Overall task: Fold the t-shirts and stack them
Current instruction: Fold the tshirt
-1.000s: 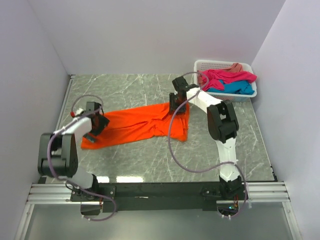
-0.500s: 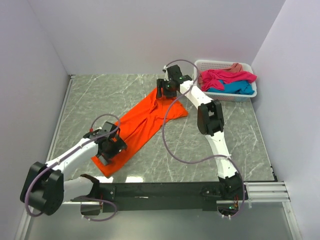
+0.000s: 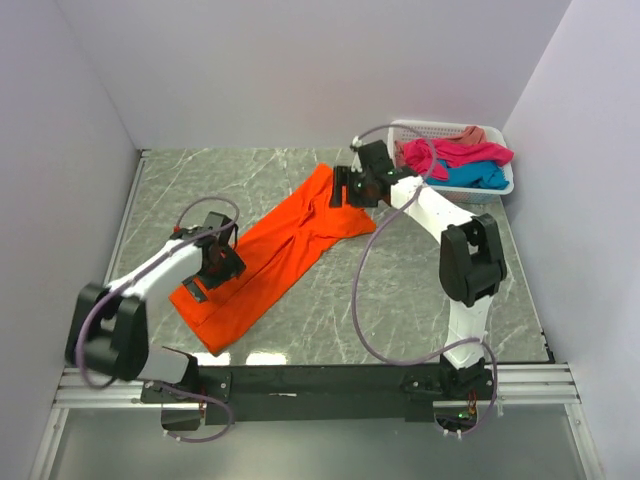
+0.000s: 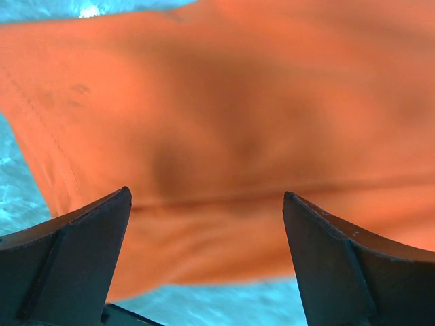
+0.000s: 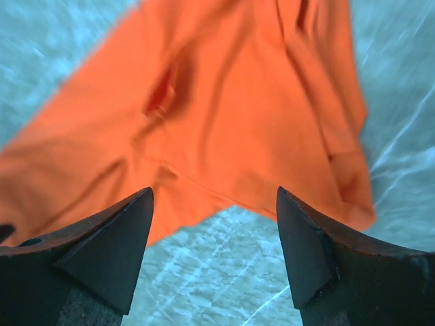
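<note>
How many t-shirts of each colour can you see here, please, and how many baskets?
Orange t-shirt: 1
Magenta pink t-shirt: 1
Turquoise t-shirt: 1
Salmon pink t-shirt: 1
White slotted basket: 1
Total: 4 t-shirts and 1 basket, 5 things.

1. This is a robot test cell in a lab, not a home.
2. Plain white panels (image 3: 300,70) wall in a grey marble-patterned table (image 3: 250,175) on three sides.
3. A left arm (image 3: 150,280) and a right arm (image 3: 465,260) stand on a metal rail (image 3: 100,388) along the table's near edge, trailing loose cables (image 3: 353,300).
</note>
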{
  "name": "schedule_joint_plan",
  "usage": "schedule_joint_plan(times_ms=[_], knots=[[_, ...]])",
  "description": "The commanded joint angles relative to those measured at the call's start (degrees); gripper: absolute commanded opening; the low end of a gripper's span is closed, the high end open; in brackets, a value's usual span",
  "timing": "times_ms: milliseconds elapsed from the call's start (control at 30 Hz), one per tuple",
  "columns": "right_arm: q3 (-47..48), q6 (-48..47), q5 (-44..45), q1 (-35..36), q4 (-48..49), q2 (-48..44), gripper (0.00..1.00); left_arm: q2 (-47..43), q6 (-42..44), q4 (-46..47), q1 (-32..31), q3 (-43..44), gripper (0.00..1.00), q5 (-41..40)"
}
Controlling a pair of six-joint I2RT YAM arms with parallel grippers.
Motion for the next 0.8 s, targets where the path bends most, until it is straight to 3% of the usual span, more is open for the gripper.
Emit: schedule_joint_plan(times_ms=[0, 167, 300, 467, 633, 700, 767], knots=[[-3.61, 1.08, -0.62, 1.06, 1.77, 2.0, 0.79, 6.81, 5.47, 0.93, 1.5, 0.86, 0.99, 3.07], [0.08, 2.82, -0.43, 1.06, -2.28, 8.06, 0.8, 6.75, 6.97, 3.83, 1.41, -2.56, 0.99, 9.15], [11.19, 2.83, 2.28, 0.1, -8.75, 15.44, 0.8, 6.21, 7.31, 5.41, 0.45, -5.63, 0.99, 13.53], [23.35, -0.5, 2.11, -2.81, -15.54, 25.55, 0.8, 8.85, 5.74, 8.47, -6.84, -8.27, 0.99, 24.41], [43.2, -7.62, -1.32, -4.82, -23.45, 37.04, 0.8, 10.7, 1.52, 9.38, -14.22, -8.02, 0.99, 30.07], [48.39, -8.86, -1.5, -5.44, -22.68, 39.18, 0.8, 10.96, -0.75, 10.32, -17.64, -5.57, 0.99, 30.68], [47.47, -8.16, -0.96, -6.58, -18.22, 39.27, 0.82, 12.7, -1.82, 11.21, -19.67, -3.2, 1.0, 31.56]])
